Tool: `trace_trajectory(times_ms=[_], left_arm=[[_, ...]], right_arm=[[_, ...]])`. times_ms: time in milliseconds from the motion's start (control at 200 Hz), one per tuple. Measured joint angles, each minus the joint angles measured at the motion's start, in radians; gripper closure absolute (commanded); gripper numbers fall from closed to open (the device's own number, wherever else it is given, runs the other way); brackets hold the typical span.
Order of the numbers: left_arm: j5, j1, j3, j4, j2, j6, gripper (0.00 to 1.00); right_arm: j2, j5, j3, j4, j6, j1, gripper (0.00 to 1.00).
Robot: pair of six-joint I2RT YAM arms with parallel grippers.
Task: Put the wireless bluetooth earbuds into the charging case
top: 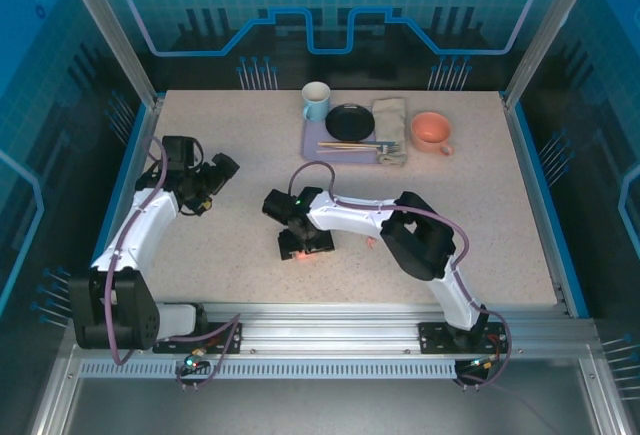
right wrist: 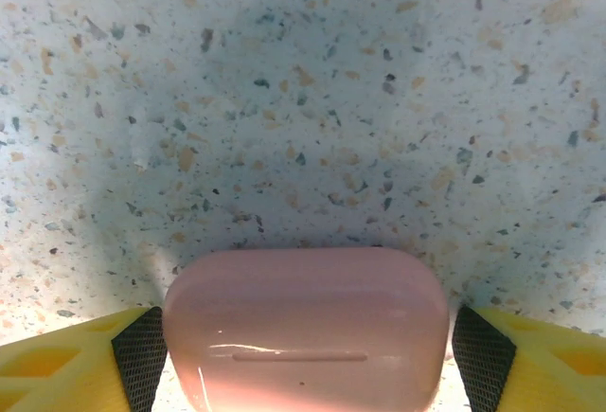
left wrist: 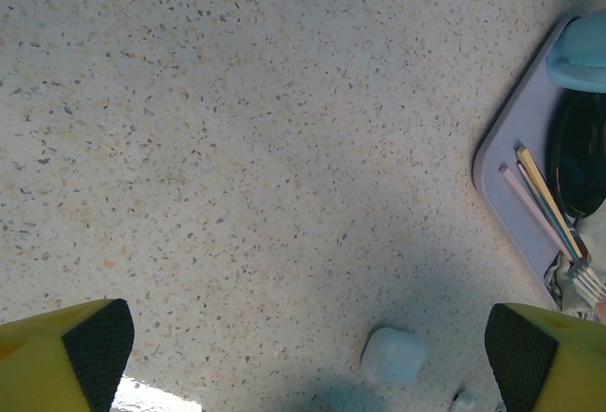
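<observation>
A closed salmon-pink charging case [right wrist: 303, 331] lies on the speckled table between my right gripper's black pads [right wrist: 140, 355], which are closing in on both of its sides. From above, this right gripper [top: 300, 243] stands low over the case [top: 297, 253] at the table's middle. A tiny pink earbud [top: 372, 243] lies just right of it. My left gripper [left wrist: 308, 341] hangs wide open above bare table, holding nothing. Ahead of it are a closed white case [left wrist: 393, 355] and a tiny white earbud [left wrist: 464, 401]. In the top view the left gripper [top: 205, 187] is at the left.
At the back stands a lilac tray [top: 315, 140] with a blue cup [top: 316, 101], a black dish [top: 350, 121] and cutlery. A folded cloth [top: 392, 125] and an orange cup [top: 432, 131] sit to its right. The tray's corner [left wrist: 492, 161] is also in the left wrist view.
</observation>
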State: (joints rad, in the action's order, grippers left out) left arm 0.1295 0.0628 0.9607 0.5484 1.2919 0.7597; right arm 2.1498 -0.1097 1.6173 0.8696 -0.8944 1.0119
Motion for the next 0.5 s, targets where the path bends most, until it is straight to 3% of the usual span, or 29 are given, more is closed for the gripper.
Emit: trace_trajectory(times_ms=[370,500], left_arm=[[0.015,0.0,0.0,-0.003,-0.01,-0.002,0.01],[0.019,0.0,0.0,-0.003,-0.011,-0.002,0.01]], right_arm=[[0.033,-0.029,0.047,0.028,0.001,-0.001,0.21],[0.033,-0.032,0.047,0.031,0.002,-0.001,0.29]])
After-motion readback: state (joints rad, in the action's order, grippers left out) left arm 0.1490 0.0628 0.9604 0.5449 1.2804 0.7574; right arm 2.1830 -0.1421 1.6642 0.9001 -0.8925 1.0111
